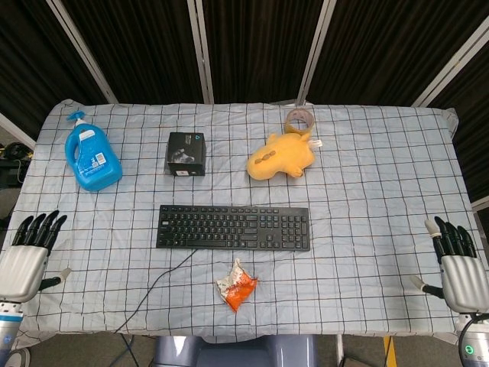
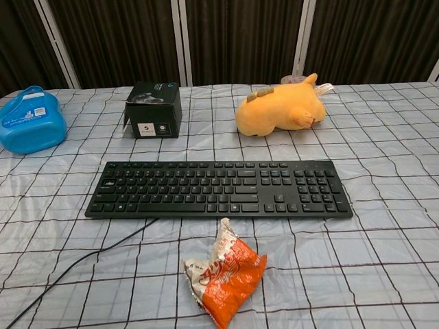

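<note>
The left hand [image 1: 23,256] is hanging at the counter's [image 1: 382,191] left edge, fingers apart, holding nothing. The right hand [image 1: 456,264] is doing the same at the right edge. The black keyboard [image 1: 233,227] is lying between them, well apart from both, with an orange snack bag [image 1: 236,285] near it.

Keyboard [image 1: 233,227] centred on counter [image 1: 382,191]. Snack packet [image 1: 236,285] before it, near front edge. Box [image 1: 186,154] behind keyboard, left; plush toy [image 1: 280,157] behind, right; tape roll [image 1: 299,121] behind toy. Bottle [image 1: 91,155] far left. Left hand [image 1: 27,256] at left edge, right hand [image 1: 457,267] at right edge.
</note>
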You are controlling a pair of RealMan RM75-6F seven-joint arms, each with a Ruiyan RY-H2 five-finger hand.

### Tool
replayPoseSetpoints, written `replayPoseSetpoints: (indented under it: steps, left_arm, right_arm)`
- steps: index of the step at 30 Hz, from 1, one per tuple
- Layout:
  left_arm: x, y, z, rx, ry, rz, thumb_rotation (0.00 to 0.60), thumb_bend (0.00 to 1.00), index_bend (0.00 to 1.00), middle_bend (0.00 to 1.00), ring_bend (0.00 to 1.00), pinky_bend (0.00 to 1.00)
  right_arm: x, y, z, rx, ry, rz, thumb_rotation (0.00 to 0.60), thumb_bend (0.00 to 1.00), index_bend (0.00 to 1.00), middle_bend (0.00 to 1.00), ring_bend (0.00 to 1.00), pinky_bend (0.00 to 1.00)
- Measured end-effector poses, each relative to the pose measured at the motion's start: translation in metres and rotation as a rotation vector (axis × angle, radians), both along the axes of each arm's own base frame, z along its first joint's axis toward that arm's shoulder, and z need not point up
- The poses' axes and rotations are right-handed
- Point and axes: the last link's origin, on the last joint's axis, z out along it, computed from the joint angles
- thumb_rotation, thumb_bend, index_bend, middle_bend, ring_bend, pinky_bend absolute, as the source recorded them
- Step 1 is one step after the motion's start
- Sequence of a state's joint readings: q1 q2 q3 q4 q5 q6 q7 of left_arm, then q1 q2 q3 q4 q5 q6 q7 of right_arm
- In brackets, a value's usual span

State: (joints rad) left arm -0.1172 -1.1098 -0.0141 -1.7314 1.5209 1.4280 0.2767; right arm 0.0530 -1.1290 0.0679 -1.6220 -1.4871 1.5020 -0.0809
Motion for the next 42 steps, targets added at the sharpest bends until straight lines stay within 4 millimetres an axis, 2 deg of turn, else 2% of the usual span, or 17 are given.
replayPoseSetpoints:
  steps: [2,4,6,9,11,15,21,23,28,36,42]
  left_arm:
    - [0.007,0.004,-0.003,-0.022,-0.007,-0.014,0.600,0.16,0.00,0.12,0.05,0.03]
    - [0.018,0.009,-0.005,-0.045,-0.002,-0.042,0.600,0.22,0.00,0.36,0.22,0.15]
    - [0.029,0.016,-0.008,-0.060,0.010,-0.077,0.600,0.33,0.00,0.58,0.42,0.30]
    - [0.046,0.024,-0.014,-0.096,0.005,-0.112,0.600,0.51,0.00,0.74,0.58,0.41]
    - [0.055,0.029,-0.019,-0.131,-0.015,-0.113,0.600,0.59,0.00,0.80,0.65,0.45]
    - [0.077,0.043,-0.033,-0.225,-0.054,-0.105,0.600,0.71,0.00,0.83,0.70,0.48]
    - [0.100,0.061,-0.051,-0.385,-0.021,-0.094,0.600,0.89,0.00,0.84,0.71,0.48]
    - [0.105,0.066,-0.056,-0.436,-0.005,-0.080,0.600,0.91,0.00,0.84,0.71,0.48]
    - [0.121,0.082,-0.068,-0.564,0.035,-0.036,0.600,0.94,0.00,0.84,0.71,0.48]
    - [0.160,0.104,-0.092,-0.716,0.143,-0.063,0.600,0.94,0.03,0.84,0.71,0.48]
    - [0.174,0.111,-0.108,-0.775,0.191,-0.046,0.600,0.94,0.05,0.84,0.71,0.48]
  right_arm:
    - [0.001,0.000,-0.001,0.004,0.000,0.002,0.600,0.05,0.03,0.00,0.00,0.00]
    - [0.001,0.000,-0.001,0.006,0.001,0.001,0.600,0.05,0.03,0.00,0.00,0.00]
    - [0.000,0.000,-0.002,0.005,0.000,-0.002,0.600,0.05,0.03,0.00,0.00,0.00]
    - [0.000,-0.001,-0.001,0.003,-0.002,-0.009,0.600,0.05,0.03,0.00,0.00,0.00]
    - [0.000,-0.001,-0.001,0.002,-0.003,-0.012,0.600,0.05,0.03,0.00,0.00,0.00]
    - [0.000,-0.001,-0.001,0.002,-0.008,-0.016,0.600,0.05,0.04,0.00,0.00,0.00]
    - [-0.002,-0.002,-0.001,0.008,-0.012,-0.028,0.600,0.05,0.04,0.00,0.00,0.00]
    - [-0.002,-0.003,-0.001,0.009,-0.014,-0.030,0.600,0.05,0.04,0.00,0.00,0.00]
    - [-0.002,-0.003,-0.001,0.010,-0.016,-0.035,0.600,0.05,0.04,0.00,0.00,0.00]
    - [-0.003,-0.003,0.000,0.008,-0.027,-0.043,0.600,0.05,0.04,0.00,0.00,0.00]
    - [-0.003,-0.003,0.000,0.009,-0.033,-0.047,0.600,0.05,0.04,0.00,0.00,0.00]
